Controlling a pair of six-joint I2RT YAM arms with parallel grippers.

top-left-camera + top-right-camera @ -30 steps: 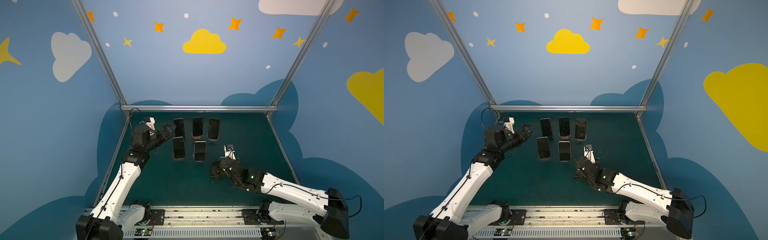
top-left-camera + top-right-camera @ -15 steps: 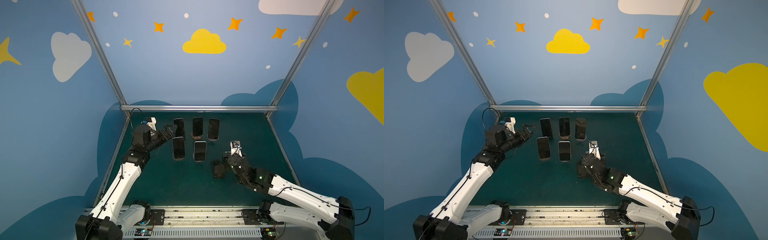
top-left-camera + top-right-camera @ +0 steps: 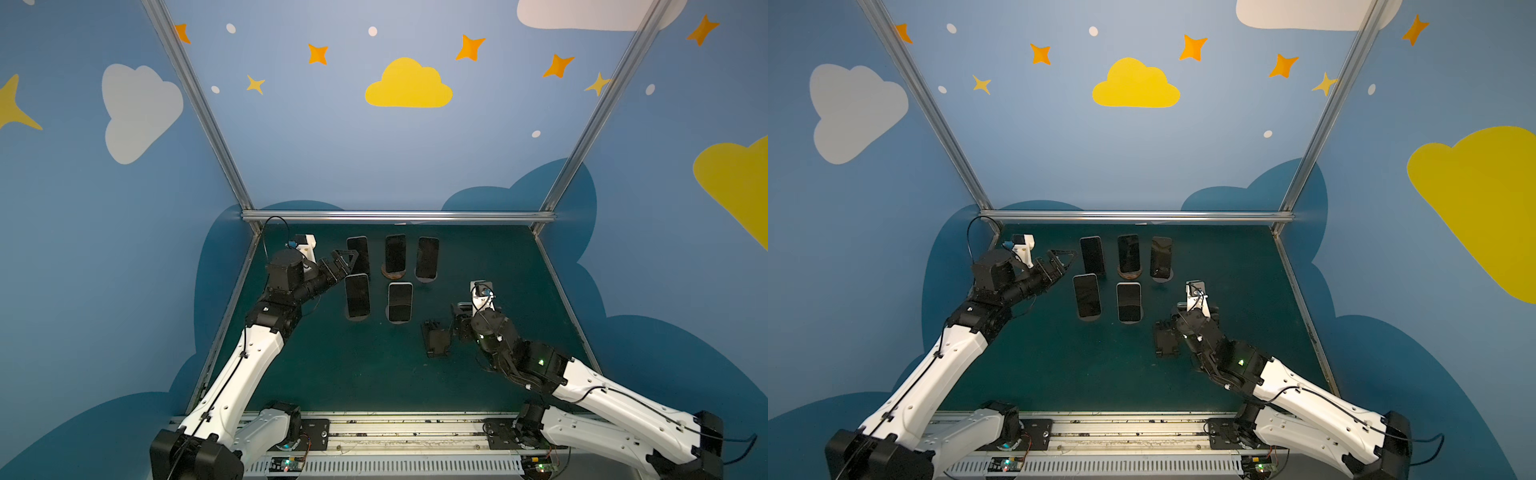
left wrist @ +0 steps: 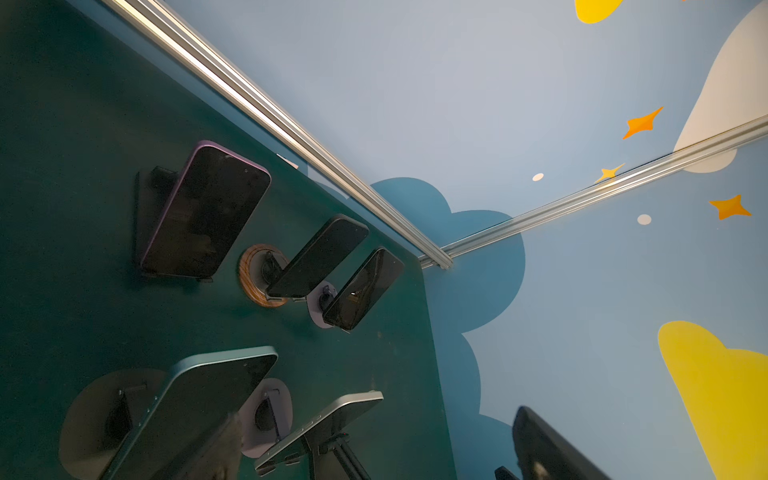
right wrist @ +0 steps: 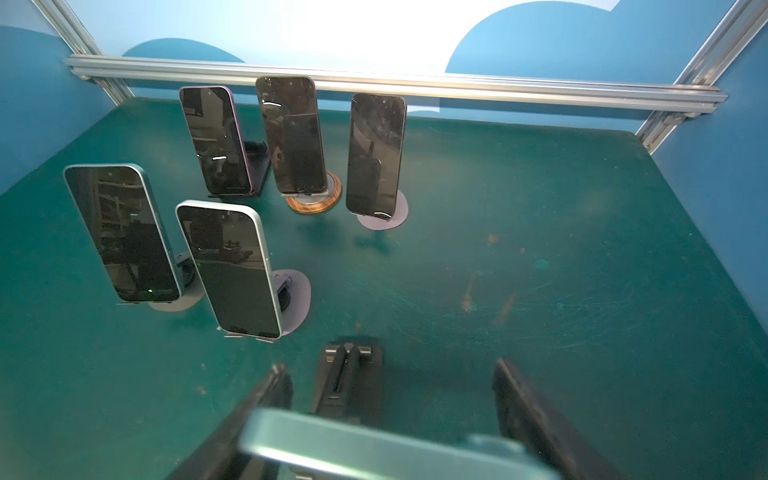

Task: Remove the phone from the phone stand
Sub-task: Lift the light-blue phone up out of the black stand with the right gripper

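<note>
The green surface (image 3: 374,386) sits inside blue walls painted with clouds and stars. My right tool (image 5: 390,376) is clenched on the pale green phone (image 5: 374,449), held clear of the black stand (image 3: 436,343), just beside it. My left tool (image 3: 343,262) hangs released near the back-left phone (image 3: 358,253).

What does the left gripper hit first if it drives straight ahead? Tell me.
Probably the back-right phone; the left gripper, jaws open, seems aimed at its upper part. Depth is unclear, so it may pass above it.
</note>
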